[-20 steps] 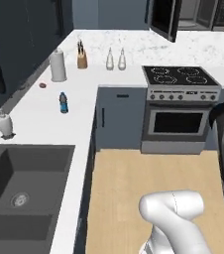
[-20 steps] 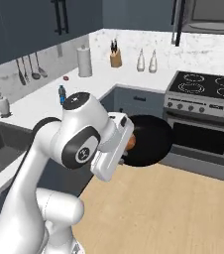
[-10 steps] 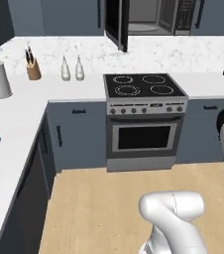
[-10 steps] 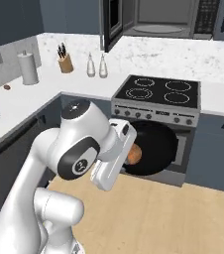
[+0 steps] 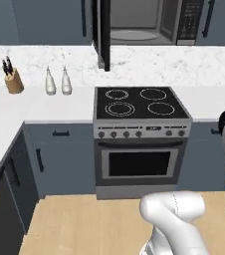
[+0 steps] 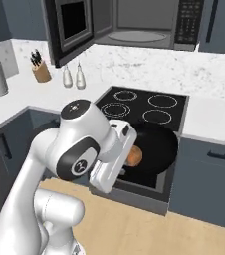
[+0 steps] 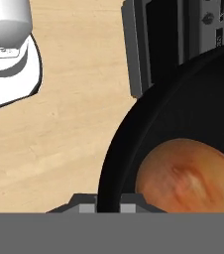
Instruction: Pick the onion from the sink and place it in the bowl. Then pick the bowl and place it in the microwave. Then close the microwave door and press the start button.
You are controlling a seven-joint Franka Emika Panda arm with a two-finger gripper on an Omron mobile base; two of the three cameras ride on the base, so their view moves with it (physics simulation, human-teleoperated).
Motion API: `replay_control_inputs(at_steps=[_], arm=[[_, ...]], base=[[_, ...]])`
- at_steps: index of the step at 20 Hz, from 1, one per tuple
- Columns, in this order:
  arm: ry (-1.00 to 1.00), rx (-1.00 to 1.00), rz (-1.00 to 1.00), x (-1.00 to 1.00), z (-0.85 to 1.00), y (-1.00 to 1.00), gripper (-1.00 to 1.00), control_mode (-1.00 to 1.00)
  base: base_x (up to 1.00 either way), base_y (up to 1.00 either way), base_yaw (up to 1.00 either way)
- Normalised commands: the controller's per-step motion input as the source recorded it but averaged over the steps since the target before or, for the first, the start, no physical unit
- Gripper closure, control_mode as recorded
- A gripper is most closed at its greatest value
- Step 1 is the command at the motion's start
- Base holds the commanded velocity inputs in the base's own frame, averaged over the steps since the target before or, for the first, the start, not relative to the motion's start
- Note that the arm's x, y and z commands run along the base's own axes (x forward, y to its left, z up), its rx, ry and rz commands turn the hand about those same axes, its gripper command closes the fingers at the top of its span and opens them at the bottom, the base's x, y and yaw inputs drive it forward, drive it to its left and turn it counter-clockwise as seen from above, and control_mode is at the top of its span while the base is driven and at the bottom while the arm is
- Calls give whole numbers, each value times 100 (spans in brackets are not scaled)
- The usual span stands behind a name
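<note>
**Me:** At my fingertips, the gripper (image 7: 109,201) is pinched tight on the near rim of the bowl (image 6: 152,149), carried low in front of the stove (image 6: 144,107). Onion (image 6: 133,155) sits inside, rolled against the rim nearest my hand.

**Spotter:** Bowl level?

**Me:** Tilted, by the look of the right base view; it shows nearly face-on. Judgement: hold the wrist steady, no quick turns, or the onion rolls out.

**Spotter:** Target?

**Me:** Microwave (image 5: 139,22) is above and beyond the stove, cavity open, pale turntable (image 6: 137,36) bare. Microwave door (image 6: 69,27) stands swung out to the left.

**Spotter:** So the route?

**Me:** Lift well above the stovetop first, then push forward. I'd enter right of the door's edge, with the bowl's far lip clear of the cavity floor, and set it down centred on the turntable before letting go.

**Spotter:** Risk?

**Me:** A one-sided rim pinch. The bowl could pivot in my fingers if I hurry. Slow lift, level it early.
</note>
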Motion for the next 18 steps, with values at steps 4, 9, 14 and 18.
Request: replay_control_inputs(at_steps=[4,9,14,18], arm=[[0,0,0,0,0,0,100,100],[0,0,0,0,0,0,100,100],[0,0,0,0,0,0,100,100],[0,0,0,0,0,0,100,100]], base=[[100,-31,17],[100,-28,21],[85,-25,18],[78,-2,0]])
